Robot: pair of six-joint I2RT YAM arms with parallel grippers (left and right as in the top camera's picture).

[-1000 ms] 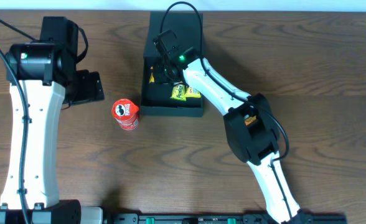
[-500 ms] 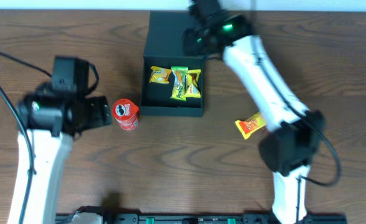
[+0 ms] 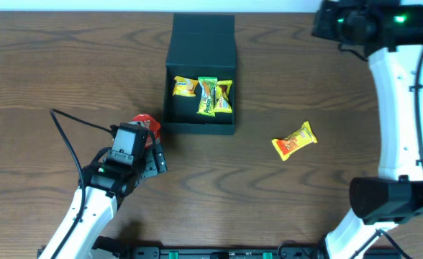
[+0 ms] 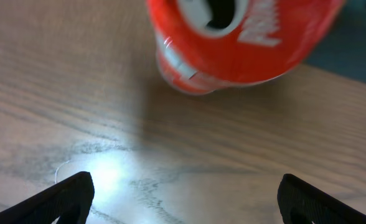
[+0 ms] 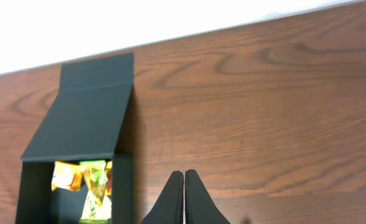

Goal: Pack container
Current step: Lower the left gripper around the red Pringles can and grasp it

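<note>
Both arms have shifted: right hand [image 5: 183, 186] now at the far right corner, fingers pressed together; left hand [image 4: 186, 199] drawn back nearer, fingers spread wide, empty, just short of the red Pringles can [image 4: 239, 43]. Dark wood-grain bench [image 3: 341, 201] meets a white wall [image 5: 108, 25]. The container [image 3: 201, 72] lies open at far centre, unmoved, three snack packets [image 3: 203, 96] inside; an orange packet [image 3: 294, 141] lies well to its right.

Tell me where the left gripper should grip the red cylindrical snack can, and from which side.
Grip the red cylindrical snack can across its rounded side wall, coming in low from the table's front-left, where the open left gripper faces it. The round body gives the fingers two opposite faces. The dark teal card box stands close on the can's far right, probably blocking that side.
</note>
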